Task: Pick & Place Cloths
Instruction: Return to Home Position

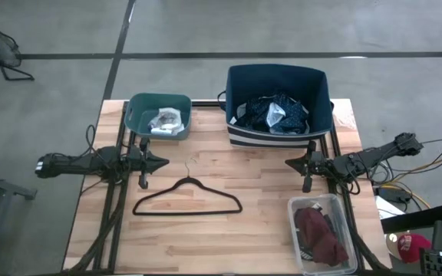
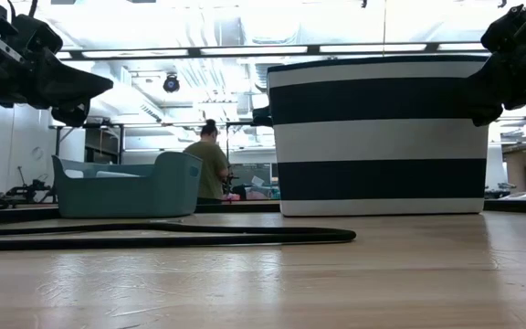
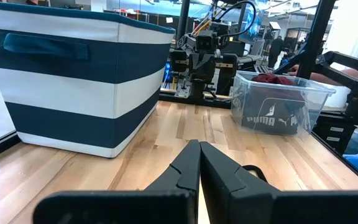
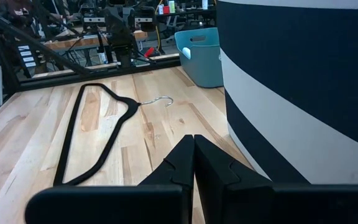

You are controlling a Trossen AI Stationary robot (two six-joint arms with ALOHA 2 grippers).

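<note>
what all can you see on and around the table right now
table: 1, light wood
striped basket: 1, navy and white, back right
navy cloths: pile, count unclear, in striped basket
small bin: 1, light blue, back left
socks: white and grey, count unclear, in small bin
clear bin: 1, front right
maroon piece: 1, in clear bin
black piece: 1, in clear bin
hanger: 1, black, flat, centre
person: 1, green top, room behind
left gripper: dark, left of hanger hook, jaws shut
right gripper: dark, between basket and clear bin, jaws shut
</note>
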